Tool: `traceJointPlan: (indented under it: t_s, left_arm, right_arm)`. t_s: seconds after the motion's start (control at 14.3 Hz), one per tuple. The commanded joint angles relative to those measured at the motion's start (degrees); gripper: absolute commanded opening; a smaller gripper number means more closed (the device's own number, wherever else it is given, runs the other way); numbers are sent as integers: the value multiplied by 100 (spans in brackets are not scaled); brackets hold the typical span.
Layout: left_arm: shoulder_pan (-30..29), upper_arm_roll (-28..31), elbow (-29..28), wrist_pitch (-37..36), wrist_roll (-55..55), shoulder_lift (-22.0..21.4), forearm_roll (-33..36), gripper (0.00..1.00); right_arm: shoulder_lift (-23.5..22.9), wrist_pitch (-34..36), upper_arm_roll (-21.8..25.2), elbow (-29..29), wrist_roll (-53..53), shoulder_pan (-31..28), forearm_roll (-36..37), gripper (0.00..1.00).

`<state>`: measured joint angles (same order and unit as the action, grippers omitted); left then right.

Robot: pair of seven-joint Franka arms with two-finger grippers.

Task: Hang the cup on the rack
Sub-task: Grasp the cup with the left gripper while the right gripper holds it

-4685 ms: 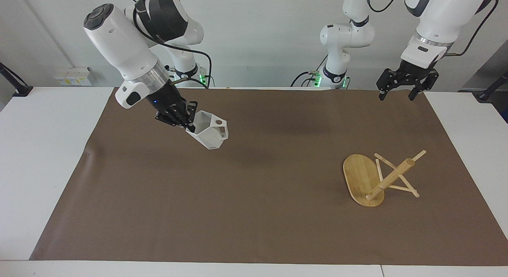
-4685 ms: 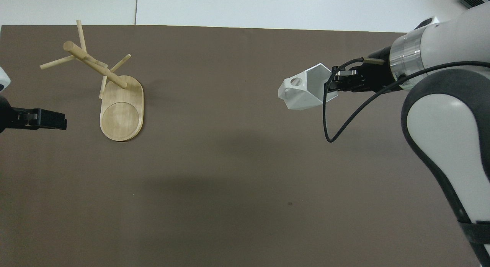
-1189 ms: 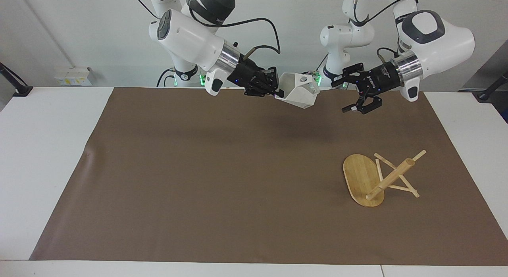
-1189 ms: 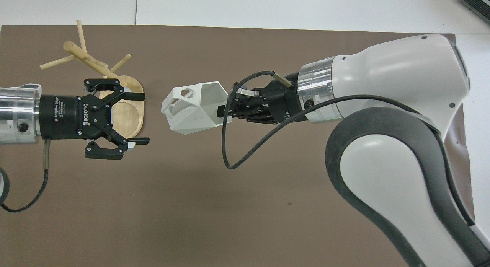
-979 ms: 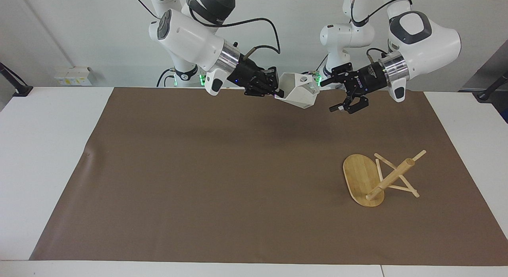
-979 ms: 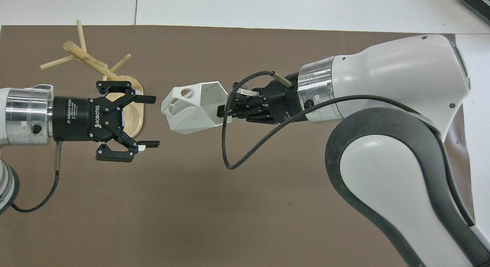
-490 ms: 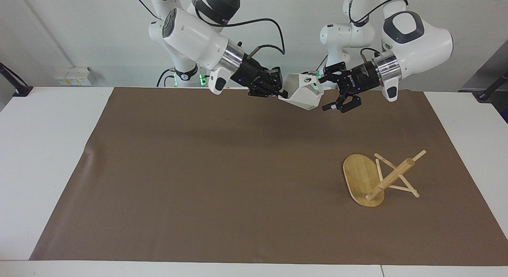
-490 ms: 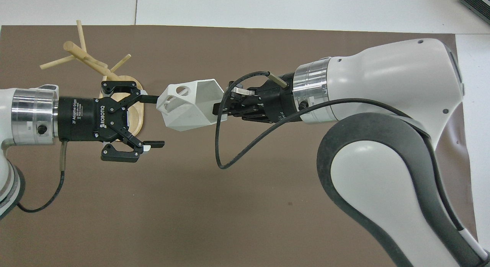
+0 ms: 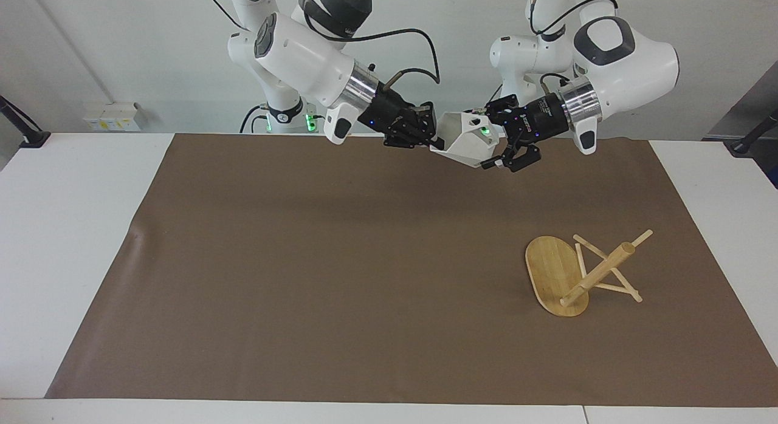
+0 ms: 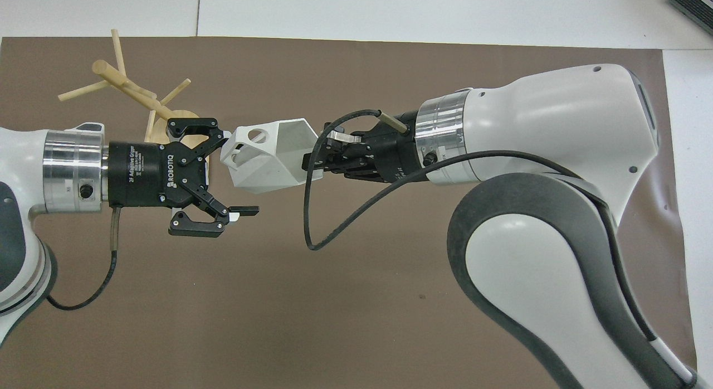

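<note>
The white faceted cup (image 9: 465, 143) hangs in the air over the mat, well in from the edge nearest the robots, about mid-table. My right gripper (image 9: 428, 138) is shut on its rim and holds it on its side; it also shows in the overhead view (image 10: 309, 160). The cup (image 10: 262, 160) has its handle end toward my left gripper (image 9: 486, 138), which is open, its fingers above and below that end (image 10: 239, 174). The bamboo rack (image 9: 550, 269) stands upright on the mat toward the left arm's end, its post (image 10: 120, 79) and pegs bare.
A brown mat (image 9: 340, 272) covers most of the white table (image 9: 67, 229). In the overhead view the left gripper covers much of the rack's base. The right arm's black cable (image 10: 312, 222) loops below the cup.
My left gripper has moved in toward the cup, and its open fingers now straddle the handle end. My right gripper has carried the cup a long way toward the left arm.
</note>
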<state>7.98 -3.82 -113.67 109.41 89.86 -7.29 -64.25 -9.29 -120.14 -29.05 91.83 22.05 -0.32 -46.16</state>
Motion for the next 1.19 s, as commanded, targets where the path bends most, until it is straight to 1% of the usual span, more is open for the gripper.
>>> traceJointPlan:
  t_s: [0.0, 0.63, 0.7, 0.77, 0.84, 0.91, 1.12]
  left_arm:
    - [169, 49, -76, 37, -161, -80, -88, 0]
    - [152, 57, -76, 28, -136, -115, -71, 0]
    - [117, 57, -67, 2, -109, -115, -62, 0]
    - [90, 66, -67, -42, -101, -115, -44, 0]
    - [81, 66, -67, -43, -100, -124, -35, 0]
    - [90, 66, -76, -34, -66, -124, -35, 0]
    - [90, 66, -76, -34, 119, -124, 166, 0]
  right_arm:
    - [129, -133, -39, 142, 89, -47, -174, 0]
    - [129, -98, -39, 133, 97, -47, -174, 0]
    - [129, -98, -39, 133, 97, -47, -174, 20]
    - [137, -89, -39, 142, 97, -47, -174, 36]
    - [138, -80, -39, 142, 97, -55, -174, 50]
    - [138, -80, -30, 142, 89, -56, -165, 76]
    - [129, -80, -39, 142, 71, -56, -147, 100]
